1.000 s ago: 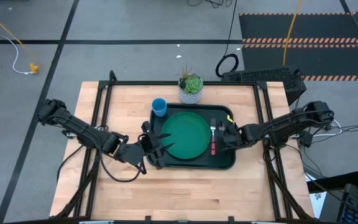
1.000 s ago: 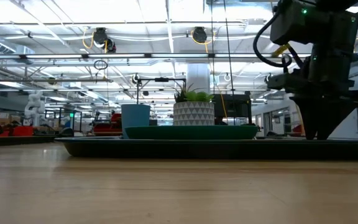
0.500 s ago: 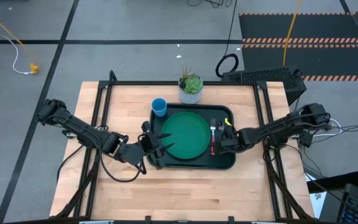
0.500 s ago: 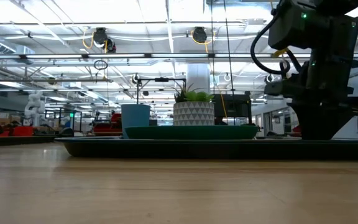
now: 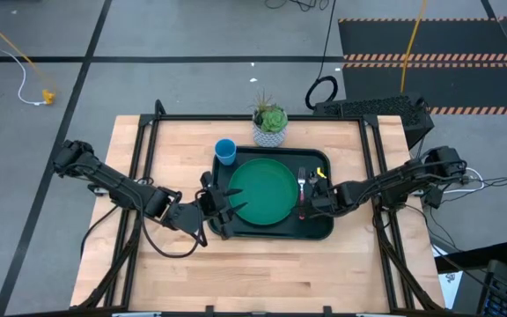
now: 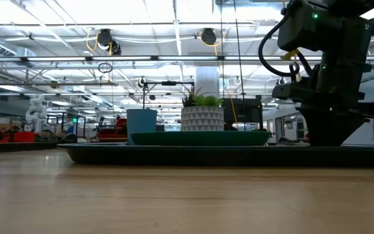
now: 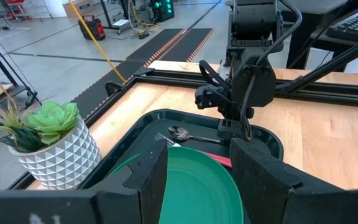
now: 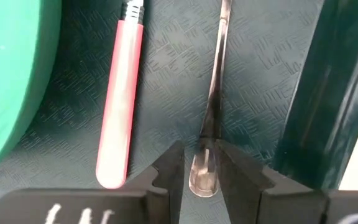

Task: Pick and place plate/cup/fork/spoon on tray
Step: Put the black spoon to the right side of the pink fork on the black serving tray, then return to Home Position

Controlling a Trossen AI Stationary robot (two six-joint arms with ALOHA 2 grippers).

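The dark tray (image 5: 322, 231) lies at the table's middle. The green plate (image 5: 262, 190) lies flat on it. The red-handled fork (image 8: 120, 106) and the silver spoon (image 8: 216, 74) lie side by side on the tray floor, right of the plate. The blue cup (image 5: 225, 151) stands on the tray in its far left corner. My right gripper (image 5: 312, 202) is down on the tray, part open around the spoon. My left gripper (image 5: 229, 204) is open over the tray's left end, its fingers high up, pointing toward the plate. My right gripper has the free end of the spoon's handle (image 8: 205, 149) between its two fingers. The fingers point down and come from the table's right. The spoon lies flat on the tray floor, beside the fork and along it.
A potted green plant in a white patterned pot (image 5: 271, 129) stands just beyond the tray's far edge. The tray's raised right rim (image 8: 328, 93) runs close beside the spoon. Bare wooden table lies near, left and right of the tray.
My right gripper has gone down onto the tray to the spoon and shifted a little toward the table's left.
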